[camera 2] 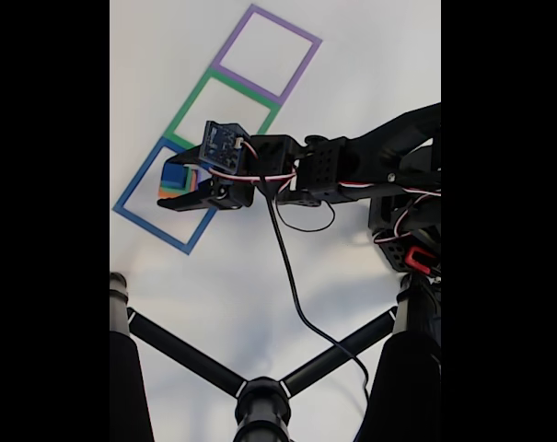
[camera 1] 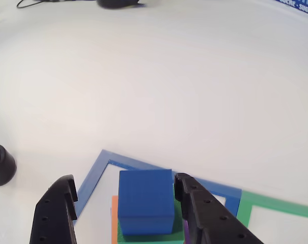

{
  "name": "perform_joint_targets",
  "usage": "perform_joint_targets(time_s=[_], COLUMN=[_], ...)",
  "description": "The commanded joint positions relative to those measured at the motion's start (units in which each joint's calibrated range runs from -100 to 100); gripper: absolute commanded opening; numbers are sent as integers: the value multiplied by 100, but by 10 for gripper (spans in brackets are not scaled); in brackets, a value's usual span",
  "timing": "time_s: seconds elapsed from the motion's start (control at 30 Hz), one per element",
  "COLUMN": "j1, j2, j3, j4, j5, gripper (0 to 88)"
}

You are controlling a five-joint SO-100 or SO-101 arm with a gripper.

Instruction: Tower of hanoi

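The black two-finger tool [camera 1: 126, 206] stands open, its jaws spread to either side of the small blue foam cube [camera 1: 146, 201]. In the other view the right finger [camera 1: 194, 208] sits close against the cube's side; whether it touches cannot be told. The left finger [camera 1: 59, 211] stands well apart from the cube. Nothing is gripped.

The blue cube sits on top of the stack, with the green square foam block [camera 1: 143, 237] beneath it, an edge of the orange square foam block [camera 1: 113, 218] showing at the left, and a sliver of the flat purple foam block [camera 1: 185, 231] at the right. The stack stands inside the flat blue square frame [camera 1: 95, 175] on the white tabletop [camera 1: 154, 91]. In the fixed view the stack [camera 2: 174, 177] is partly covered by the arm; the flat green square frame [camera 2: 193, 98] and flat purple square frame [camera 2: 283, 24] lie beyond it, unoccupied.

Risks, as judged:
- The jaws are off-centre to the cube. On closing, the near finger would probably meet it first and push it sideways across the green block, so the cube may skew or slip out.
- Foam is light and low in friction underneath; a sideways shove could drag the lower blocks out of line or off the frame.
- If the tool is set too low, a fingertip may catch the green block and lift two blocks together.
- A shallow grip near the cube's top edge may let it rotate and drop in transit.
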Motion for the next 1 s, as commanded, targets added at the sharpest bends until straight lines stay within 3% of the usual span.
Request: perform_joint_targets(time_s=[0.0, 0.33, 0.57, 0.97], j1=[116, 207, 139, 276], j2=[-651, -1829, -1853, -1236], j3=[-497, -2660, -5149, -8957], j4=[525, 4418, 7567, 11241], j5=[59, 40, -640, -1044], gripper=[212, 124, 1, 0])
